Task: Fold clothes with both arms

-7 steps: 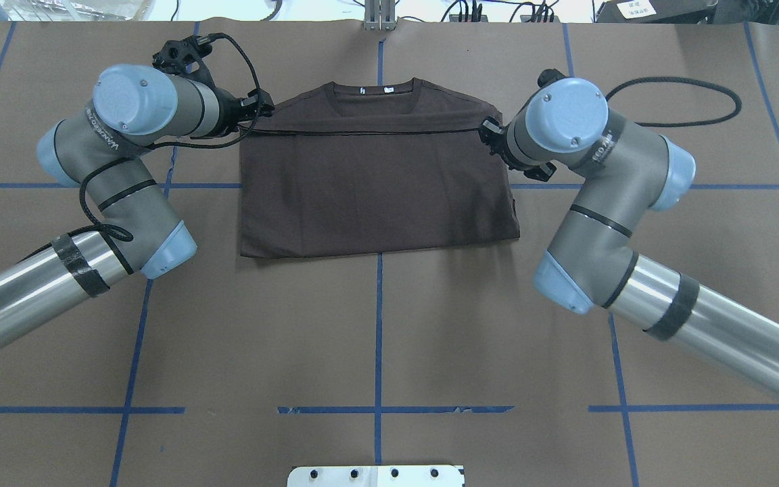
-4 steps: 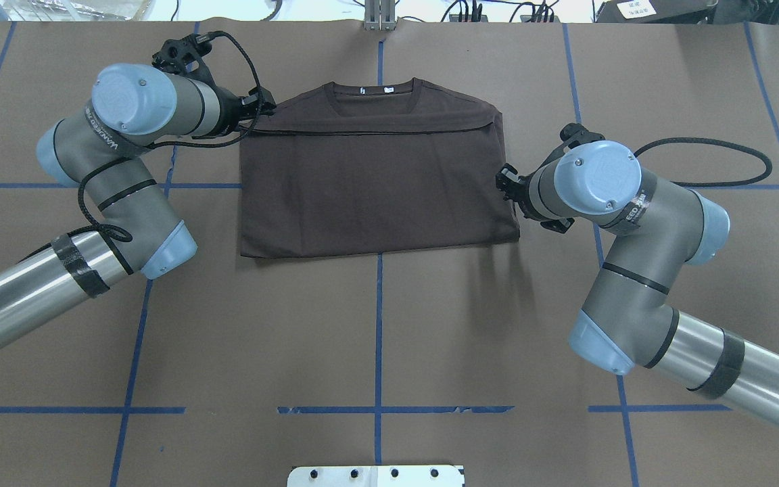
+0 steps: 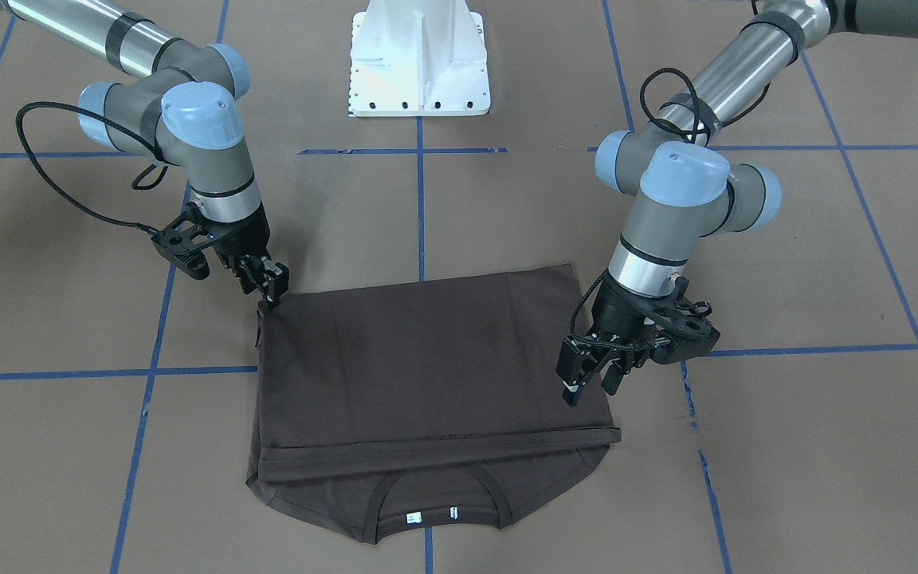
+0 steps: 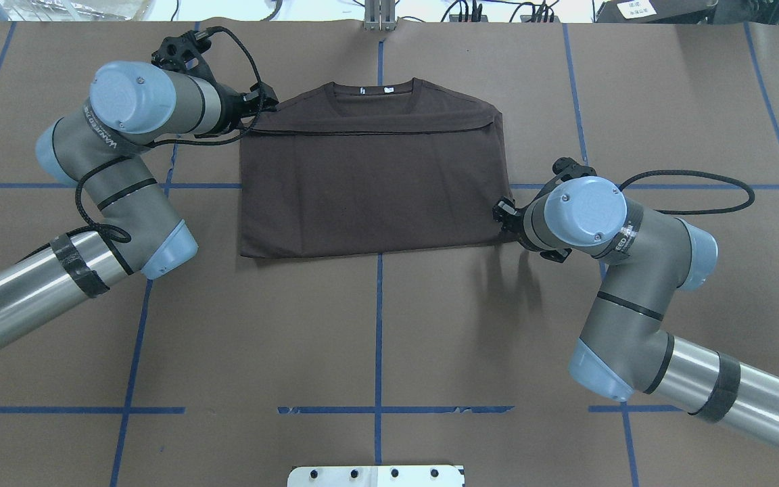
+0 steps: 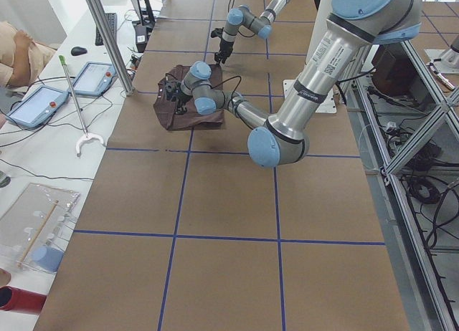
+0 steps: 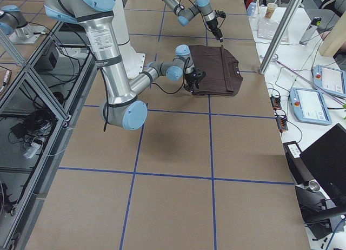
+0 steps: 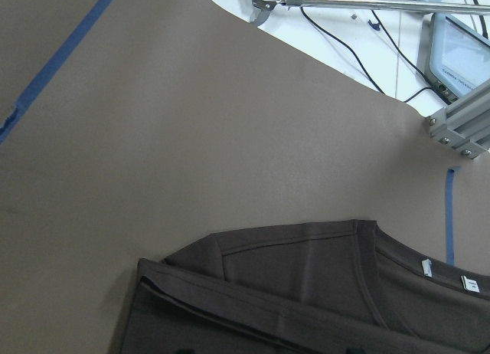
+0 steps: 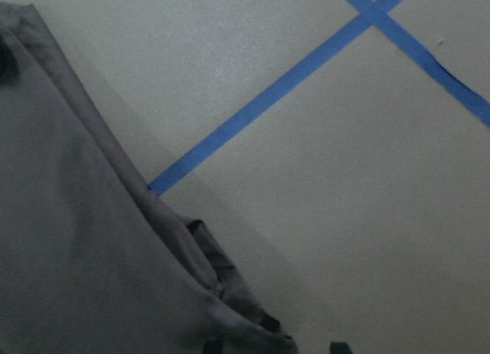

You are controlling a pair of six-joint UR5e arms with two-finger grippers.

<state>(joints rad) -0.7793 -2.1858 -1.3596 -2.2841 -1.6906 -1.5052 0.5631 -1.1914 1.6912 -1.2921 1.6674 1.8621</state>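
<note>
The dark brown T-shirt (image 4: 376, 182) lies folded flat on the table, its collar (image 4: 376, 91) with white labels at the far side, its hem folded up over the chest. It also shows in the front view (image 3: 427, 367). My left gripper (image 4: 264, 101) is open just over the shirt's far-left corner, at the fold edge; it also shows in the front view (image 3: 589, 391). My right gripper (image 4: 501, 210) is low at the shirt's near-right corner, as the front view (image 3: 268, 299) also shows. In the right wrist view its fingertips are apart around that corner (image 8: 245, 316).
The table is covered in brown paper with a grid of blue tape lines (image 4: 379, 338). The white pedestal base (image 3: 419, 64) stands at the robot's side. The operators' bench with tablets (image 5: 39, 105) and a metal post (image 5: 107, 37) lies beyond the far edge.
My right arm has moved from the fold edge at the shirt's far right, back along its right side to the near-right corner. My left gripper has barely shifted.
</note>
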